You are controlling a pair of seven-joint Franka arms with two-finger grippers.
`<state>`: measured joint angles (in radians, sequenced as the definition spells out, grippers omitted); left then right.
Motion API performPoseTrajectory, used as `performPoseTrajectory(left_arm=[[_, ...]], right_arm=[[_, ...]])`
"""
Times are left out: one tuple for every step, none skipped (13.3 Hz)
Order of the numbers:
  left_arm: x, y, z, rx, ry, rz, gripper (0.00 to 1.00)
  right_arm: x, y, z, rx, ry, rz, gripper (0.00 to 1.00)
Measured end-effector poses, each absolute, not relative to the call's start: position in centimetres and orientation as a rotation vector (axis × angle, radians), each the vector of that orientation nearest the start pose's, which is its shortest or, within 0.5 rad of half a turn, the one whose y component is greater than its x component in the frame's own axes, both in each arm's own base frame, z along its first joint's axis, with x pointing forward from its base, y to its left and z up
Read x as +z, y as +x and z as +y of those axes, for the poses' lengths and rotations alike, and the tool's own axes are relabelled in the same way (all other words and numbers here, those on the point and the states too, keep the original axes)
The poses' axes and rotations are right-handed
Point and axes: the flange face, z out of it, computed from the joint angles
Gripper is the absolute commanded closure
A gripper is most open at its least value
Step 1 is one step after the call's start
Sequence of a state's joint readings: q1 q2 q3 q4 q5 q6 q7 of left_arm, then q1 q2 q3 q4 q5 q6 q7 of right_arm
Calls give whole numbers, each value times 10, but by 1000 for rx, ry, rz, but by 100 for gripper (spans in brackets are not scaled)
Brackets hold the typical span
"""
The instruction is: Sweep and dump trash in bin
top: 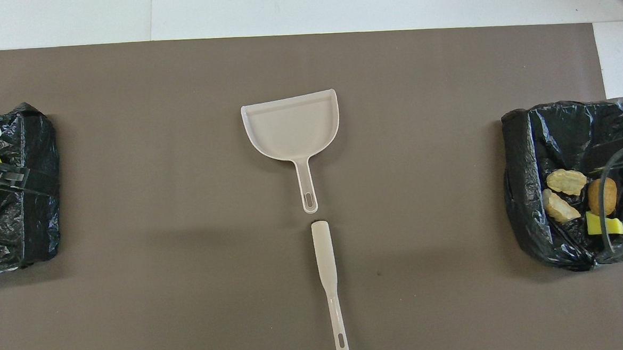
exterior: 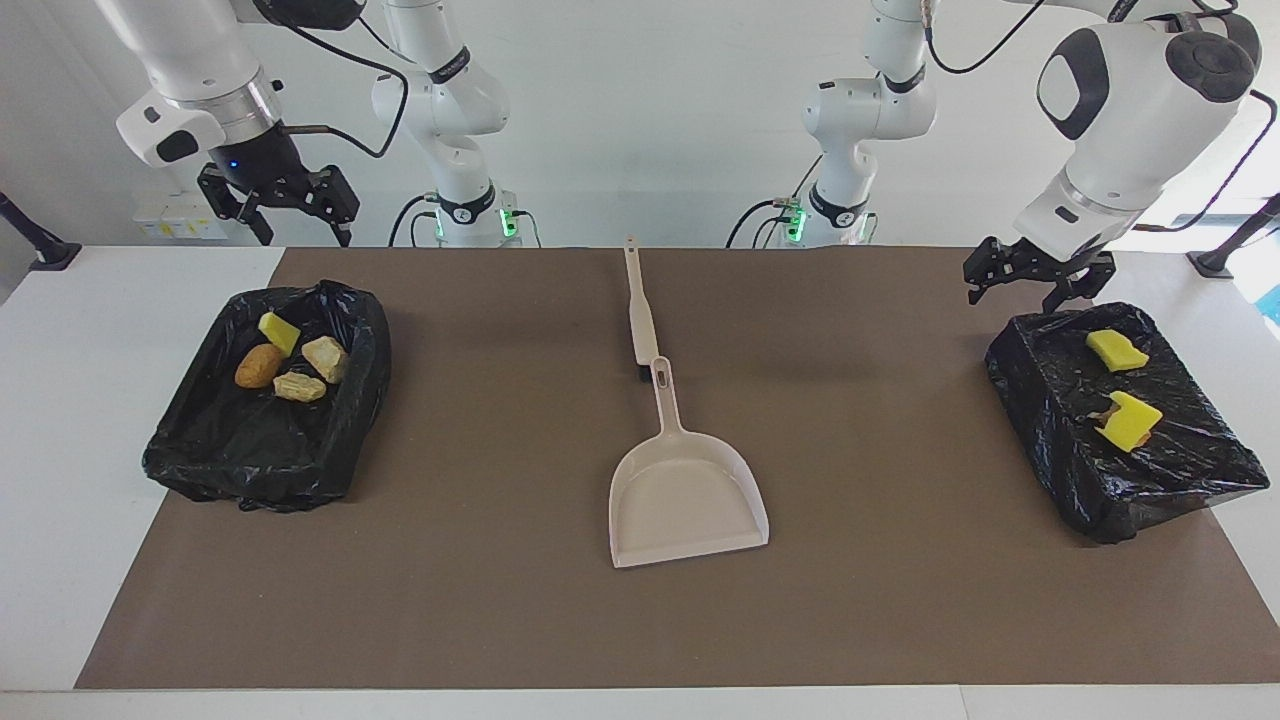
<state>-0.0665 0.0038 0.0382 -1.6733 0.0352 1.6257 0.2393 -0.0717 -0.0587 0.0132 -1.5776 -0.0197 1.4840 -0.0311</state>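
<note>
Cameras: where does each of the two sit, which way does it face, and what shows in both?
Facing view: high across the table, facing the robots; shows both arms in part, left gripper over the bin at its end, right gripper raised.
Overhead view: above the robots' end, looking steeply down; both grippers show, at the frame edges.
Shared: dustpan, brush, both bins with trash.
</note>
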Motion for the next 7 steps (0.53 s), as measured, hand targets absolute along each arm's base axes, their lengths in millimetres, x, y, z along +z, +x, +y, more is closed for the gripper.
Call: performPoseTrajectory(left_arm=[[586, 557, -12, 66, -3083, 418, 0], [593, 556, -12, 48, -3085, 417, 0], [598, 556, -12, 32, -3093, 413, 0], [602, 556, -12, 20, -3106, 406, 0], [604, 556, -12, 13, -3115, 400, 0], [604, 556, -12, 10, -3119, 395, 0], [605, 556, -12, 8, -3121, 390, 0]], right_arm=[[646, 526, -33, 57, -3160, 45, 0], [646, 526, -33, 57, -3160, 45, 0], [646, 526, -33, 57, -3160, 45, 0], [646, 526, -33, 57, -3160, 45, 0], [646, 526, -33, 57, -3160, 45, 0], [646, 526, -33, 57, -3160, 45, 0], [646, 526, -33, 57, -3160, 45, 0]])
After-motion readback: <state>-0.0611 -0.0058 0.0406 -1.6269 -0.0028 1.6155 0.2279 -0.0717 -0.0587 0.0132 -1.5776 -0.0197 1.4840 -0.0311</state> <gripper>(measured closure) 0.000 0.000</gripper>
